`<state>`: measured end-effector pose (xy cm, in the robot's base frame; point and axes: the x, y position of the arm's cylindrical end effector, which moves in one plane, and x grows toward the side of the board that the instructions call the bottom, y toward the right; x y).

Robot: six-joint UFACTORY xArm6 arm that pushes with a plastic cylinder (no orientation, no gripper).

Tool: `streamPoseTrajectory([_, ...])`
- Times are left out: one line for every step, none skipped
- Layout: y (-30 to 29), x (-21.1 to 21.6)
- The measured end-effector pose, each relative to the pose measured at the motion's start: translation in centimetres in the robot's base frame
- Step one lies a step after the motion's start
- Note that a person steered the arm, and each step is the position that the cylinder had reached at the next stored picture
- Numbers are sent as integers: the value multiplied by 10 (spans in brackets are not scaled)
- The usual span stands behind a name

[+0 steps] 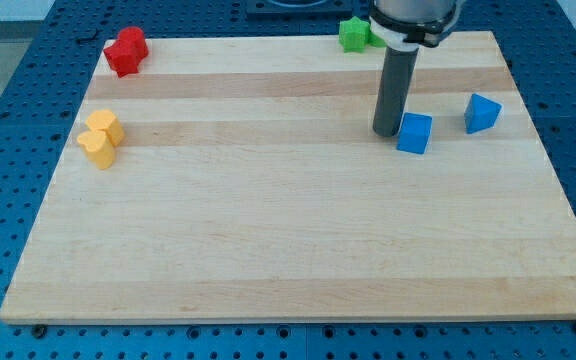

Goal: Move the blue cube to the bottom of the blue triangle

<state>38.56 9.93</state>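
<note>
Two blue blocks sit at the view's right: the blue cube (414, 132) and, further right and slightly higher, the blue triangle (482, 113), apart from each other. My tip (387, 132) rests just left of the cube, touching or nearly so; there's no pincer, only a rod. Green block (354, 33) up top, red block (126, 51) top-left, yellow block (100, 138) far left on the board (268, 240).

One raised camera looks down across the whole board (288, 240) (slightly angled).
</note>
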Motion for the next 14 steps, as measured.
streamPoseTrajectory([-30, 0])
streamPoseTrajectory([-36, 6])
streamPoseTrajectory([-11, 6])
streamPoseTrajectory([26, 6])
streamPoseTrajectory([60, 6])
streamPoseTrajectory([68, 6])
streamPoseTrajectory([47, 17])
streamPoseTrajectory([32, 44])
streamPoseTrajectory([39, 52])
streamPoseTrajectory([57, 52])
streamPoseTrajectory([63, 52])
streamPoseTrajectory([37, 59])
streamPoseTrajectory([-10, 56])
streamPoseTrajectory([-17, 34])
